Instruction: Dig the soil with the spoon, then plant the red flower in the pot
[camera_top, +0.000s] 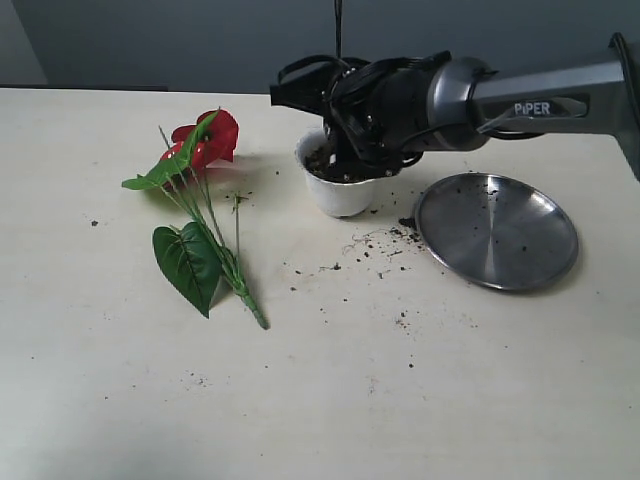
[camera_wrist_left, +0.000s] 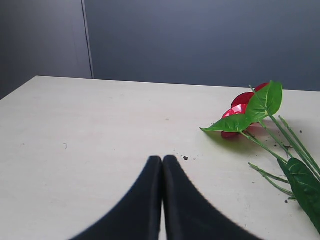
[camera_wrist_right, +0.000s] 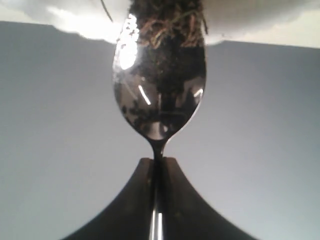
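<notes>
Your right gripper (camera_wrist_right: 159, 161) is pinched on the handle of the spoon (camera_wrist_right: 159, 95), its bowl tip in the soil (camera_wrist_right: 167, 22) inside the pot (camera_top: 338, 198) by the table's (camera_top: 450, 400) far edge. On the left arm's side of the pot the red flower (camera_top: 205, 140) lies flat, blooms toward that far edge, stems running toward the near one. Your left gripper (camera_wrist_left: 162, 161), closed on nothing, is probably the nearer, though only its own wrist view shows it.

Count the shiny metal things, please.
2. The plate lies on the table, right of the pot. The spoon is in the right gripper, its tip at the soil.
</notes>
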